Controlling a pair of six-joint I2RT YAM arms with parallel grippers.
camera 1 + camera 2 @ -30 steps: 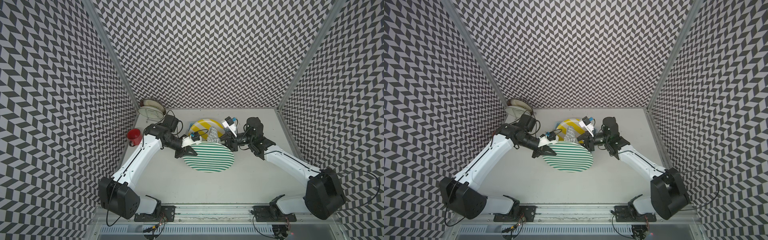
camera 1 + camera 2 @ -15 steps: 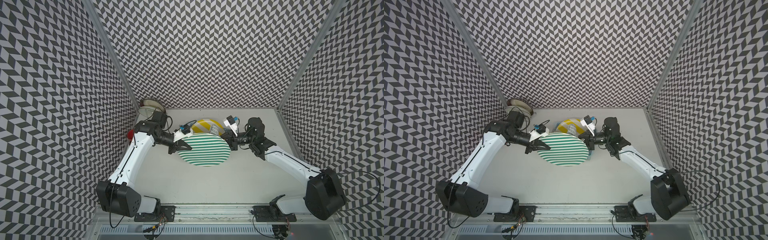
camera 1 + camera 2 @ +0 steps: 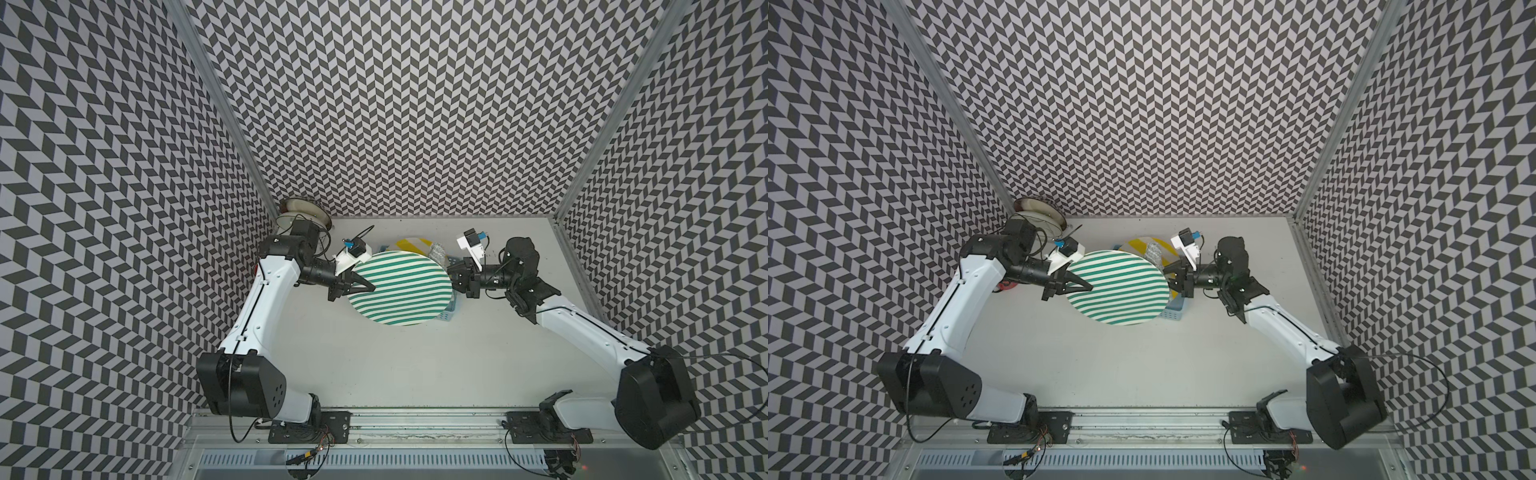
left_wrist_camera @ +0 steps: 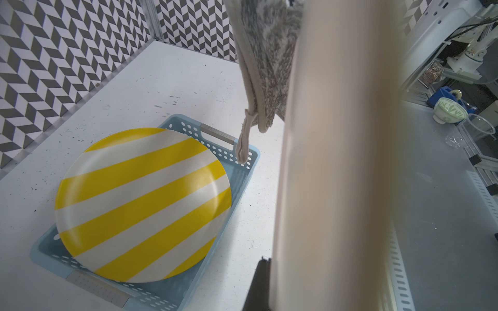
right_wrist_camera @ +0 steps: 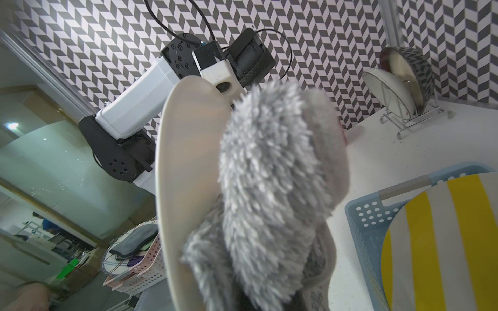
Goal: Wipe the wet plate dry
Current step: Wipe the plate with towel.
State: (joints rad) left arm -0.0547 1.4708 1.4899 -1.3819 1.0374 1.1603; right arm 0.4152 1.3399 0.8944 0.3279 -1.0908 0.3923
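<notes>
Left gripper [image 3: 367,286]: jaws clamped on rim of green-striped plate [image 3: 401,291], held tilted above blue tray [image 4: 244,183] and yellow plate [image 4: 142,204]. Right gripper [image 3: 456,283]: jaws closed, seemingly on grey cloth [image 5: 275,188], which touches the plate's plain cream face.

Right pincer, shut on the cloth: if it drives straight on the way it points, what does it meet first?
Most likely the green-striped plate, on its cream underside: the right pincer points in beneath it, its grey cloth seemingly against it. Beyond is the left pincer gripping the far rim. Depth is uncertain.
</notes>
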